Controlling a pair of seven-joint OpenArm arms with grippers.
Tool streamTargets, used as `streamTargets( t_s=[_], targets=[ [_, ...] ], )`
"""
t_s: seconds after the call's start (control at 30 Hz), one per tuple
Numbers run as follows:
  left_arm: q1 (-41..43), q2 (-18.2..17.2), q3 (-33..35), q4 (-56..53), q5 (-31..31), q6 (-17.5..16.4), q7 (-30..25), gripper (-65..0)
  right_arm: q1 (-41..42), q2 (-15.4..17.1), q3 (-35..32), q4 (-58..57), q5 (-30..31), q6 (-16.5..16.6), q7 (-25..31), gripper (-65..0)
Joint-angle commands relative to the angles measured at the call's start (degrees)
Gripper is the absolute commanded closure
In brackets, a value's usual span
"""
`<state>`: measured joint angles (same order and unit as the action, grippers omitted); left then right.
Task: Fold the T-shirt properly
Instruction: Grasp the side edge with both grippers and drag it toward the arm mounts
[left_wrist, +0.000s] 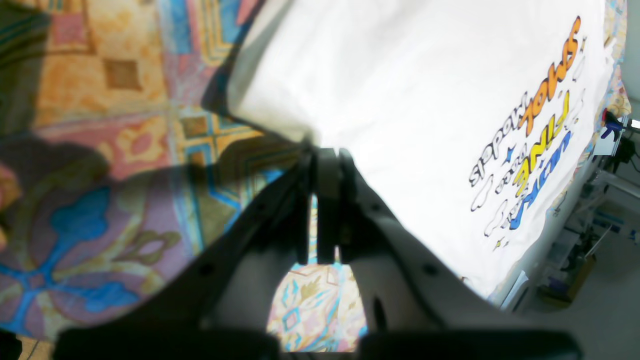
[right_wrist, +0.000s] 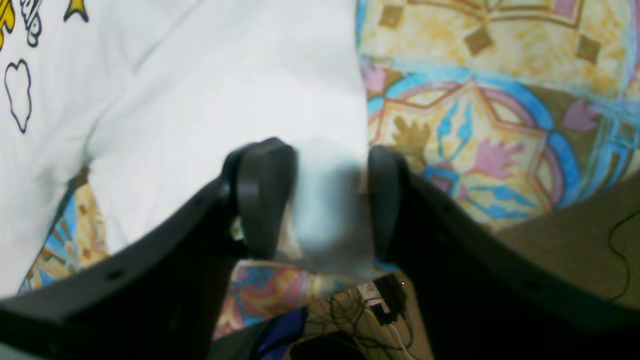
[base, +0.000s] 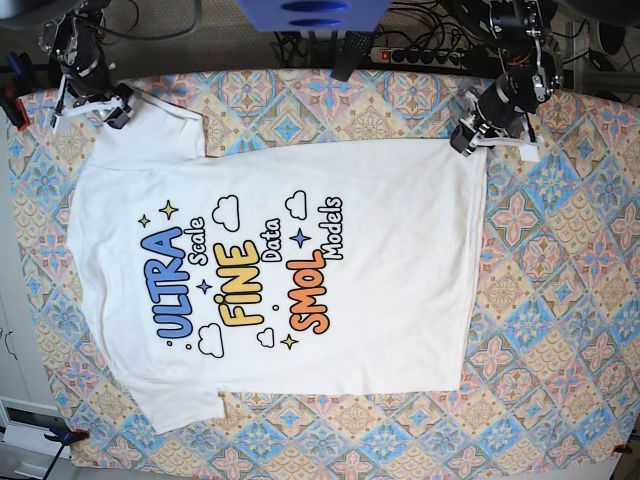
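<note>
The white T-shirt (base: 400, 250) lies flat and print up on the table, collar end toward the left of the base view. My left gripper (base: 467, 140) is at the shirt's far hem corner. In the left wrist view the left gripper (left_wrist: 325, 155) is shut on the edge of the T-shirt (left_wrist: 400, 100), and that corner casts a shadow on the cloth below. My right gripper (base: 118, 110) is at the far sleeve. There the right gripper (right_wrist: 327, 200) stands open, and a blurred edge of the T-shirt (right_wrist: 225, 75) rises between its fingers (right_wrist: 260, 195).
A patterned tablecloth (base: 560, 300) covers the table around the shirt. A power strip with cables (base: 430, 55) runs behind the far edge, beside a blue base (base: 310, 12). Clamps (base: 62, 435) grip the left edge. Past the table edge, cables (right_wrist: 370, 300) lie on the floor.
</note>
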<state>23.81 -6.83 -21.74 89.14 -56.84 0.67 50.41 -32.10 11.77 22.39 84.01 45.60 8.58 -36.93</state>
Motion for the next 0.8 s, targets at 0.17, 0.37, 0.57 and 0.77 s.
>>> streamTargets(
  t_s=[0.17,0.37,0.57,0.77],
  targets=[
    [0.1,-0.5,-0.2,1.0,-0.5,-0.4,-0.1,0.0,-0.7,0.1,-0.1,0.3,6.4,0.6,-6.7,-27.0],
    [0.0,-0.5,-0.2,1.0,-0.4,-0.4,-0.1,0.0,-0.7,0.1,0.2,0.3,6.4,0.6,-6.5,-14.9],
    [0.1,-0.5,-0.2,1.0,-0.4,-0.4,-0.1,0.0,-0.9,-0.6,5.5,0.1,6.4,0.6,-6.7,0.0],
    [1.4,-1.6,0.2,1.0,-0.4,-0.4,-0.1,0.0,-2.6,-0.6,12.6,0.3,6.4,0.7,-10.5,-0.2]
  ],
)
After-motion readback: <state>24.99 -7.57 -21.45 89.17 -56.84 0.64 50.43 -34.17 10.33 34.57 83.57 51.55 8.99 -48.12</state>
